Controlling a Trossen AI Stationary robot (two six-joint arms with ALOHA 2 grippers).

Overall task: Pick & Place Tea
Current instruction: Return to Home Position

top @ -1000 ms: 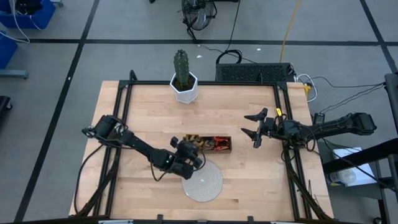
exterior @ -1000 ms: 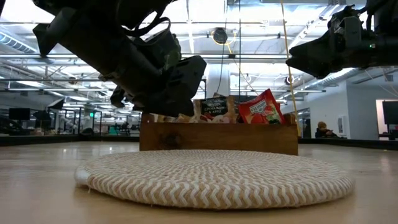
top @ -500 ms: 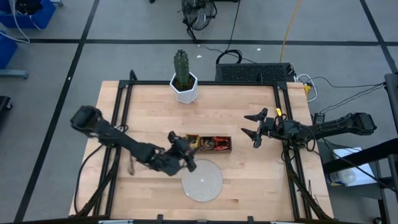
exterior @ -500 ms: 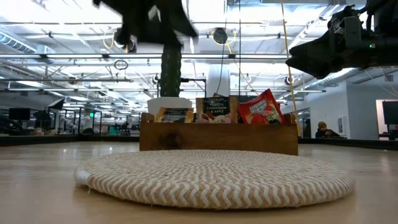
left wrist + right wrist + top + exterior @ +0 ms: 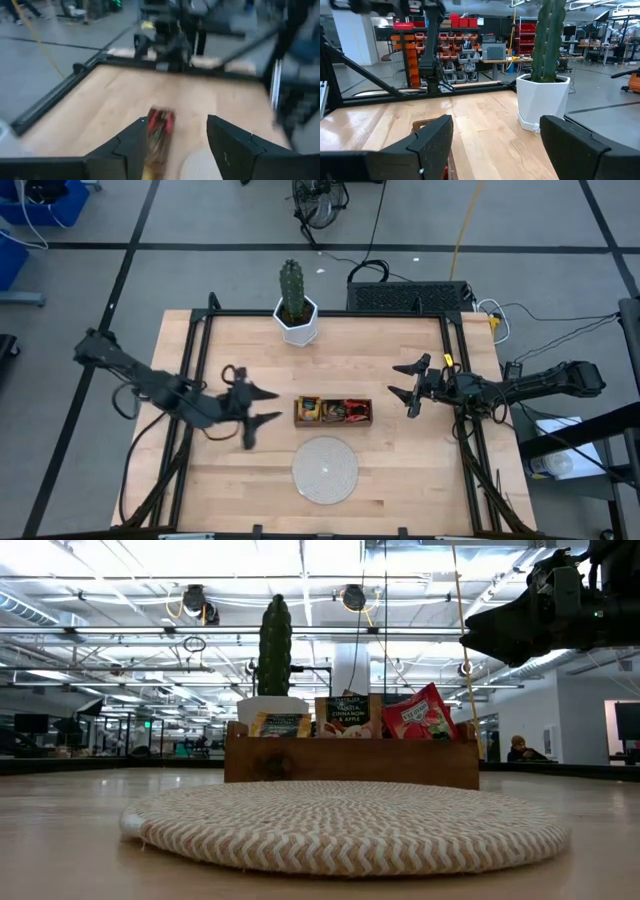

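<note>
The tea sachets (image 5: 335, 411), red, green and yellow, stand on edge in the brown wooden tray (image 5: 333, 423) at mid-table; the low view shows them (image 5: 420, 712) sticking up above the tray wall (image 5: 350, 762). The round woven disc (image 5: 325, 469) lies bare near the tray. My left gripper (image 5: 262, 412) hangs open above the table left of the tray, pointing toward it (image 5: 159, 131), with nothing between its fingers (image 5: 177, 145). My right gripper (image 5: 396, 380) is open and empty to the right of the tray.
A cactus in a white pot (image 5: 297, 310) stands at the table's far edge, and also shows in the right wrist view (image 5: 542, 100). A black frame rail (image 5: 200, 370) runs along each side of the table. Bare wood lies between the tray and both grippers.
My left gripper has risen from low over the tray's left end and the disc. It has drawn back toward the table's left edge and tipped from pointing down to nearly level. It has left the low view. The tray, sachets and disc have stayed put.
</note>
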